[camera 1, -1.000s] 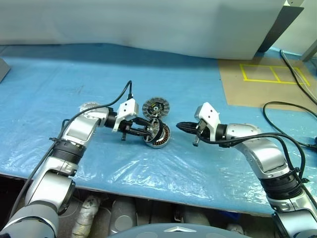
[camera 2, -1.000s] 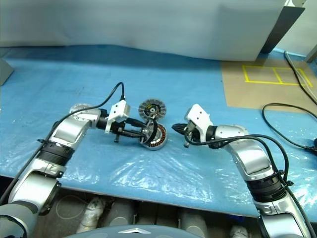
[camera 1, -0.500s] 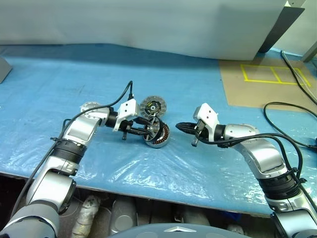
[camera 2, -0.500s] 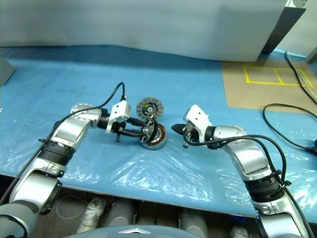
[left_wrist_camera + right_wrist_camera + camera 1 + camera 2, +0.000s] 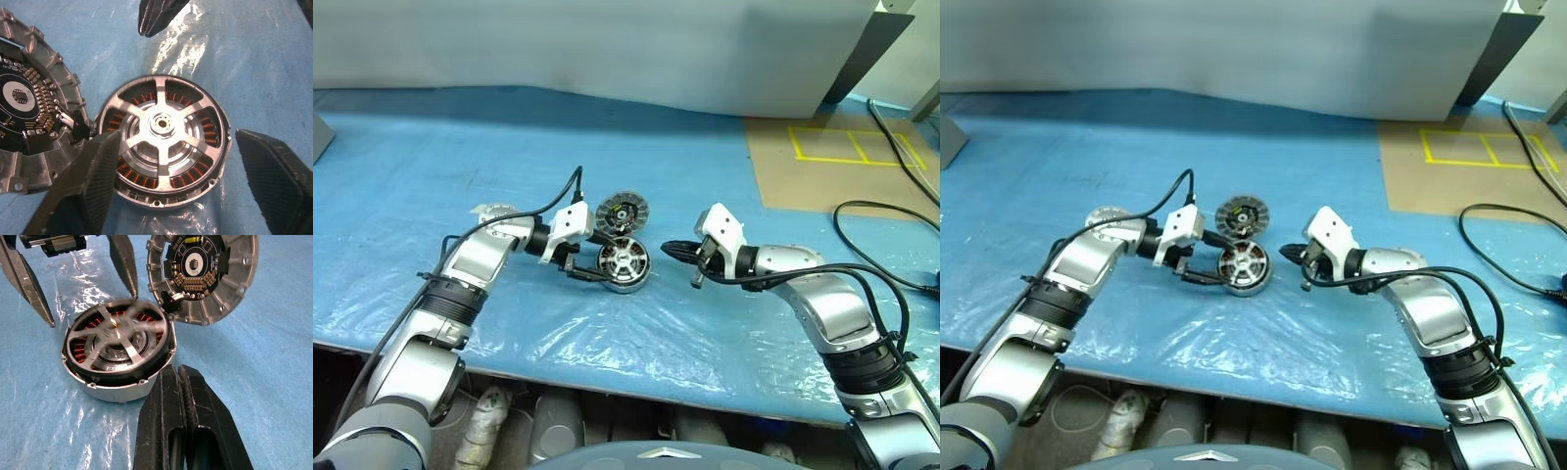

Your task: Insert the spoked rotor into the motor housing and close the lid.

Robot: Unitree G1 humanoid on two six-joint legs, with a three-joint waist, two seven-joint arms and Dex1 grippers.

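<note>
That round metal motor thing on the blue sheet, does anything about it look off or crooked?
Yes. The spoked rotor sits tilted and not yet fully down in the motor housing, copper windings showing between its spokes. The lid stands tilted on its edge beside it, circuit face showing, not yet fitted. The left pincer is open around the housing.

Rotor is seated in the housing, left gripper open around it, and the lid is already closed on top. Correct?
Not quite: the lid is not on top; it stands tilted on its edge beside the motor housing, circuit face showing, as the left wrist view shows. The spoked rotor is not yet fully seated, and the left gripper is open.
</note>
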